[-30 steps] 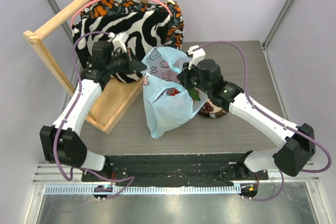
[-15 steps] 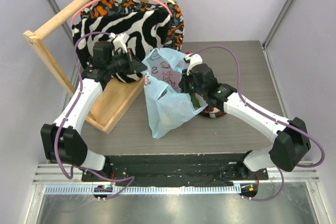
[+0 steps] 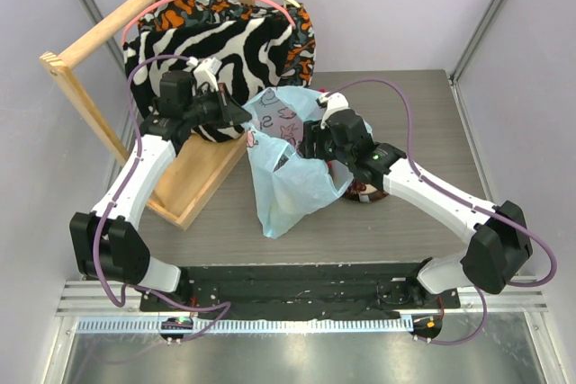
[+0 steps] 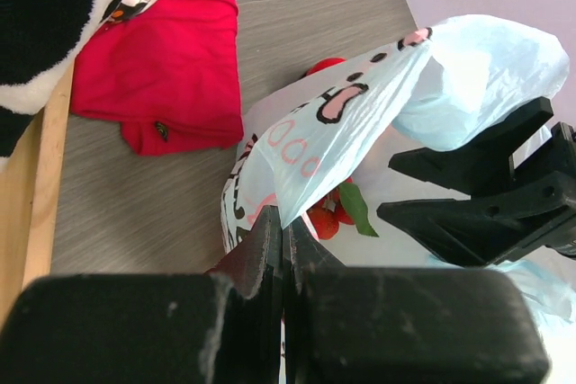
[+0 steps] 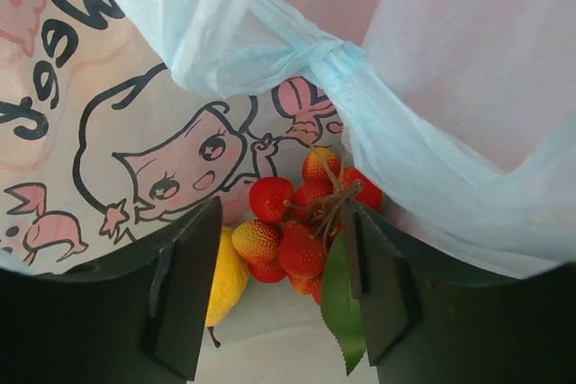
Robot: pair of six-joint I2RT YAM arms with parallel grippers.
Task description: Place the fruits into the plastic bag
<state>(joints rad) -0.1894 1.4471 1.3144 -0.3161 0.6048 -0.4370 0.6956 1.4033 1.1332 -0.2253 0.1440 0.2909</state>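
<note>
The light-blue plastic bag (image 3: 286, 182) stands mid-table with its mouth held open. My left gripper (image 3: 245, 116) is shut on the bag's printed rim (image 4: 342, 123), pinching the film at its tips (image 4: 283, 222). My right gripper (image 3: 310, 143) is inside the bag's mouth and stands open (image 5: 281, 209). A bunch of little red-yellow balls (image 5: 301, 222) with a green leaf lies between its fingers on the bag's floor. A yellow fruit (image 5: 225, 281) lies beside it, partly behind the left finger. The bunch (image 4: 328, 213) also shows in the left wrist view.
A dark round plate (image 3: 373, 197) sits right of the bag, mostly under my right arm. Zebra-striped fabric (image 3: 225, 42) hangs on a wooden rack (image 3: 90, 38) at the back left. A red cloth (image 4: 171, 69) lies on the table by the rack.
My right gripper moved down into the bag's mouth and its jaws opened, so the bunch of red-yellow balls now lies loose in the bag. The left gripper kept its hold.
</note>
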